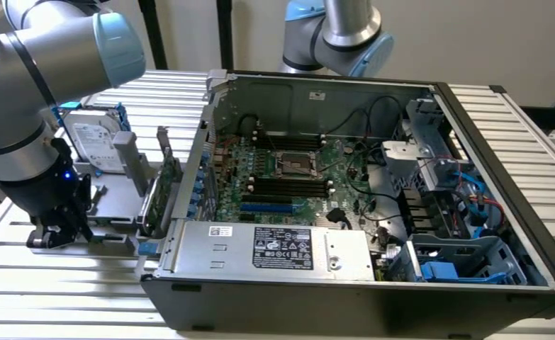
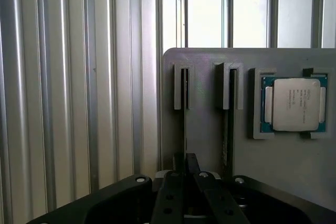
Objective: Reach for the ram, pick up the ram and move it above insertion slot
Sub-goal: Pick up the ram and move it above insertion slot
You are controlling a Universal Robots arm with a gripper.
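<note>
Black gripper (image 2: 185, 169) hardware sits closest to the lens in the wrist view. Its two fingers are drawn in tight, clenched on the thin edge of the ram (image 2: 184, 129).

Largest in the scene is the table (image 2: 79, 103) of ribbed aluminium slats, which carries everything. An open-sided computer case (image 1: 353, 301) lies on it, taking up the middle and the exterior view's right. Inside are the motherboard (image 1: 287, 177) and, along the case's near edge, a silver power supply (image 1: 277, 248) with a black label.

Over the table's edge at the exterior view's left, the grey arm (image 1: 17, 120) with blue joint caps reaches down. A second arm (image 1: 339, 32) stands behind the case's far edge.

Just beside the case, toward the exterior view's left, a grey holder (image 2: 283, 177) rests on the slats. At its far end a hard drive (image 1: 96, 138) stands upright. A green expansion card (image 1: 159, 202) stands on edge along the side next to the case.

A CPU (image 2: 294, 103) lies flat in a square recess of the holder. Next to it a second stick (image 2: 230, 129) stands edge-on in a narrow slot. The ram stands edge-on in the neighbouring slot, the one nearest the holder's edge where the bare slats begin.
</note>
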